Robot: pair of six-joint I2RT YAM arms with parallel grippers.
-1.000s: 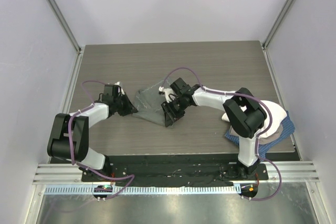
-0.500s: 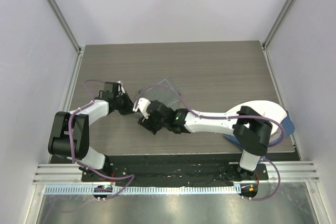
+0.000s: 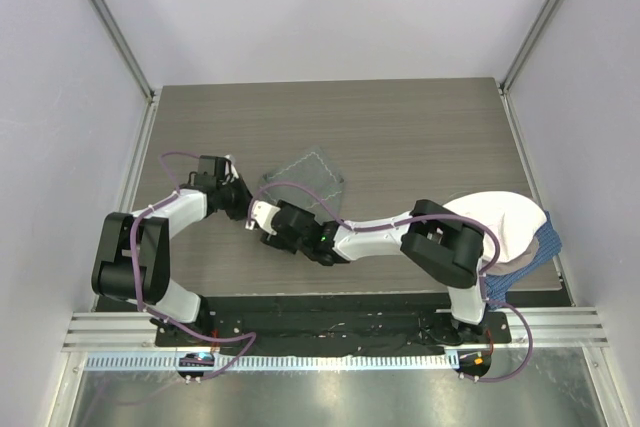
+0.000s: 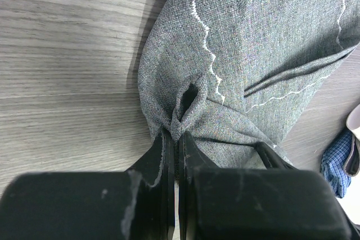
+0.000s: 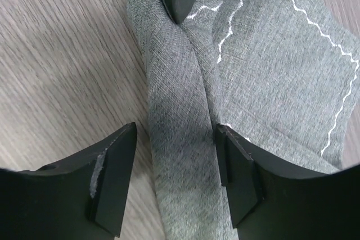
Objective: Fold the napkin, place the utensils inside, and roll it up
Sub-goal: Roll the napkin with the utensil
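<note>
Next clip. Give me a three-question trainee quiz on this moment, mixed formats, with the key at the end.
1. True or false: the left gripper is shut on a pinch of the napkin.
2. Pick one. The right gripper is: A) shut on a fork; B) open, with its jaws on either side of a fold of the napkin; C) open, above a plate.
3. Fill in: on the right side of the top view, the cream-white cloth lies on the ____.
Key: 1 true; 2 B; 3 blue checked cloth.
</note>
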